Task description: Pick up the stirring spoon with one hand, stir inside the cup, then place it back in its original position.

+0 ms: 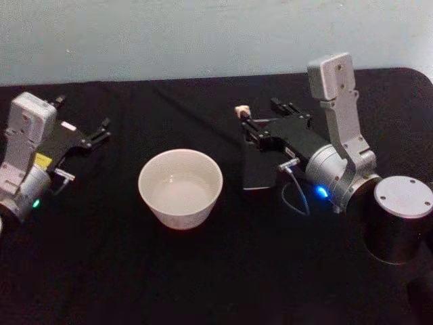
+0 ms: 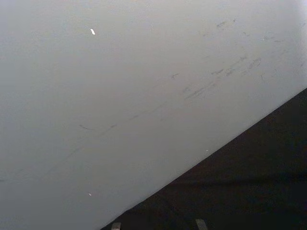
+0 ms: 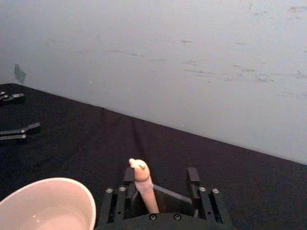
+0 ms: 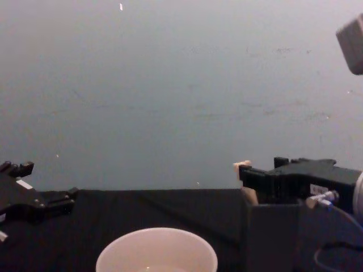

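The right gripper [image 1: 248,122], fingers spread, brackets the stirring spoon [image 3: 143,184] standing in the dark grey holder [image 4: 271,238] beside the cup [image 1: 180,187], while the left gripper [image 1: 100,133] rests released.

Glossy ceramic-looking cup [image 1: 180,187] on matt black cloth table [image 1: 203,271]; matt plastic spoon handle [image 3: 144,184].

one cup [image 1: 180,187], one spoon [image 1: 243,110], one holder [image 1: 259,166]

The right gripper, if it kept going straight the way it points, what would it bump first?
The right gripper already straddles the cream-peach bear-topped spoon handle. Beyond it lies only black tablecloth, then the pale grey wall, probably.
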